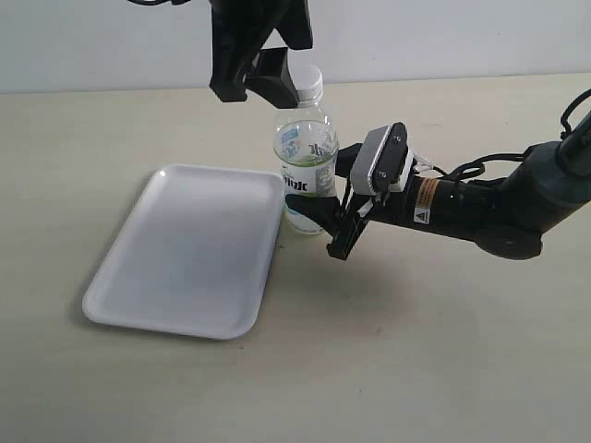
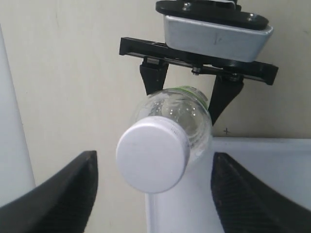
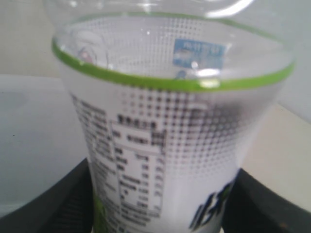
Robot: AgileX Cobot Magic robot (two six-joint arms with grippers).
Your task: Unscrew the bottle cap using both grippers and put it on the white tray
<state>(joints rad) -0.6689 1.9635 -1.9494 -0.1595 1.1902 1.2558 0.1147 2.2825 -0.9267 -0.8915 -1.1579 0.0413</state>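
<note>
White round cap (image 2: 152, 156) on clear bottle (image 1: 305, 148), green-edged white label (image 3: 160, 160)

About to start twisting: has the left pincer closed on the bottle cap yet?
No: the left pincer is open, its fingers standing clear on either side of the white bottle cap.

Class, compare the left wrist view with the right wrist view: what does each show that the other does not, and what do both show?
Left wrist view only: the bottle cap seen from above, on the bottle, between the open fingers of the left gripper; also the right gripper seen from outside, straddling the bottle. Right wrist view only: the label with its fine print and the green band, close up. Both: the bottle, the white tray and the table.
</note>
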